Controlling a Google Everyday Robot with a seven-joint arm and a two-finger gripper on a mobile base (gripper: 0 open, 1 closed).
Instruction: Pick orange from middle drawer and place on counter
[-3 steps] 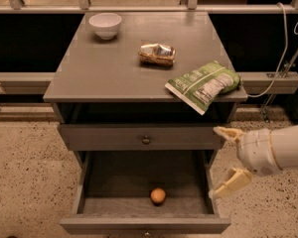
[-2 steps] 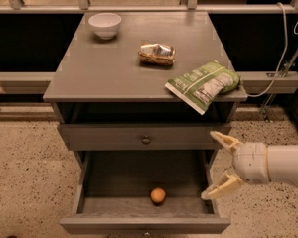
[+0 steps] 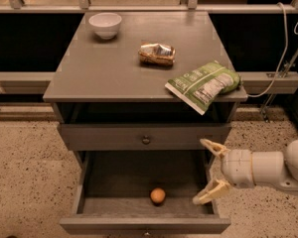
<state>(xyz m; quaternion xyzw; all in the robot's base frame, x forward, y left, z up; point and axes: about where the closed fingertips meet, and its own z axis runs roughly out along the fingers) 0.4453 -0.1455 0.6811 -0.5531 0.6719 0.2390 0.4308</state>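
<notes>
The gripper [image 3: 201, 172] is hovering over the middle drawer's [image 3: 119, 182] right wall, fingers wide apart and empty. The orange [image 3: 158, 196] is sitting on the floor near the front. Best bet: slide left, drop low, and straddle it squarely.

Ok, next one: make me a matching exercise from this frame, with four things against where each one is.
Things:
1. orange
2. white bowl
3. green bag
4. gripper

Places:
A. back left of the counter
B. open, beside the right wall of the middle drawer
C. on the floor of the open middle drawer
D. overhanging the counter's front right edge

Pairs: 1-C, 2-A, 3-D, 4-B
</notes>
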